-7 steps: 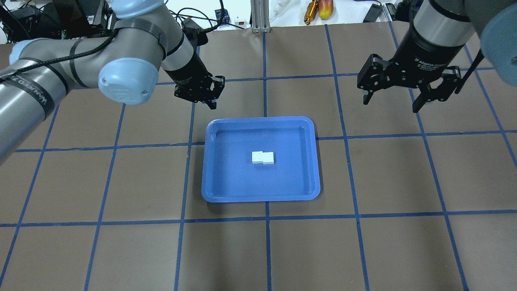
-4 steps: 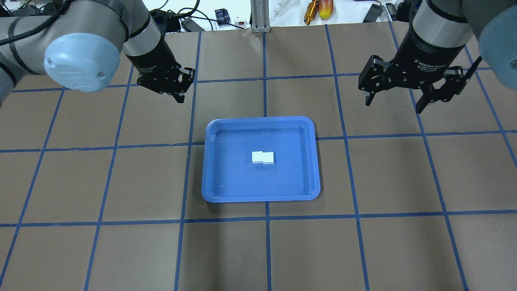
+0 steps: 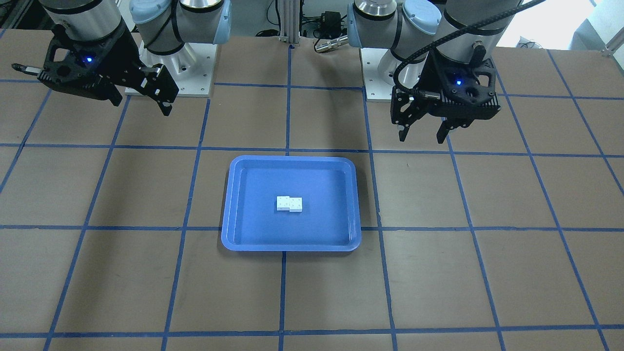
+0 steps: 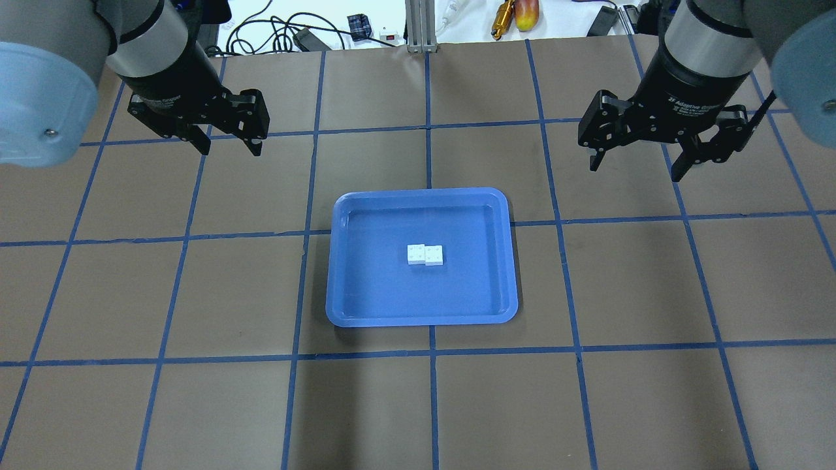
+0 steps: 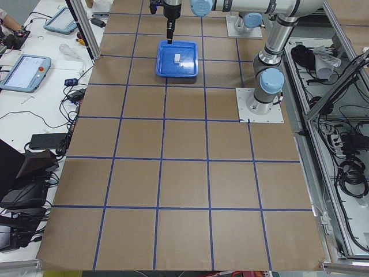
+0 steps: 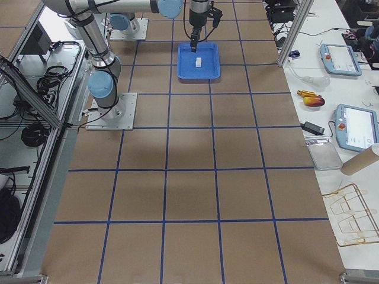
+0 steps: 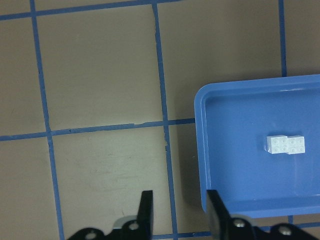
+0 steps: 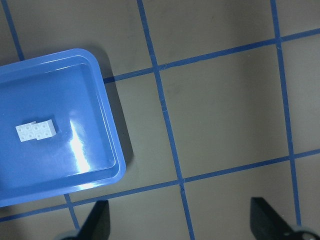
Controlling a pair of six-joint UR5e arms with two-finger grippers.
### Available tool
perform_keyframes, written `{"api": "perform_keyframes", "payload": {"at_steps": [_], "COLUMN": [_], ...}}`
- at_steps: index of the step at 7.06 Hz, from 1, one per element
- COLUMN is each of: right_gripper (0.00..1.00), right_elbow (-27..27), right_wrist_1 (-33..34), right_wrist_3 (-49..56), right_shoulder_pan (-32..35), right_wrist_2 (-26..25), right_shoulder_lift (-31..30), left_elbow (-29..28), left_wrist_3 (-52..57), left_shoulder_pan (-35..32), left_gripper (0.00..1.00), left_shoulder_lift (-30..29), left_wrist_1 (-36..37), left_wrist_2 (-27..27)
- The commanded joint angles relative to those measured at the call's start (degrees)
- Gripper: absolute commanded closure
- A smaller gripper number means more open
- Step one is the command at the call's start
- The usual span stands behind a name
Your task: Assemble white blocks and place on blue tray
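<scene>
Where one blue tray (image 4: pixel 421 320) lies, two white blocks (image 4: pixel 425 254) rest joined.

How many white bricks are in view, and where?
2. One small white studded plastic brick lies mid-floor in the shallow blue plastic tray; the second white brick touches it on the overhead view's right.

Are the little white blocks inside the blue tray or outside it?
Inside. The white blocks sit touching each other near the middle of the blue tray.

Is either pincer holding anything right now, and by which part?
Nothing is held. The left pincer and right pincer are open and empty; the white blocks rest in the blue tray.
</scene>
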State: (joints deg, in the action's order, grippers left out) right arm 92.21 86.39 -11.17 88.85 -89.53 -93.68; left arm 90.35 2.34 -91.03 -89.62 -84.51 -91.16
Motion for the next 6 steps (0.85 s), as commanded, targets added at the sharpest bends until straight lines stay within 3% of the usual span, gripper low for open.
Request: {"api": "perform_keyframes", "payload": {"at_steps": [1, 6], "right_gripper": [0.00, 0.00], "right_elbow": [-0.1, -0.4], "right_wrist_1": [-0.3, -0.1], "right_wrist_3": [0.0, 0.0], "right_shoulder_pan": [-0.1, -0.1], "right_wrist_2": [0.0, 0.0], "right_shoulder_lift": [0.2, 0.2], "left_elbow": [-0.2, -1.1], "left_wrist_3": [-0.5, -0.7], "left_shoulder_pan": [0.4, 2.6], "left_gripper": [0.00, 0.00], "left_shoulder_lift": [0.4, 0.6], "left_wrist_1": [-0.3, -3.7], "left_wrist_2": [-0.1, 1.2]}}
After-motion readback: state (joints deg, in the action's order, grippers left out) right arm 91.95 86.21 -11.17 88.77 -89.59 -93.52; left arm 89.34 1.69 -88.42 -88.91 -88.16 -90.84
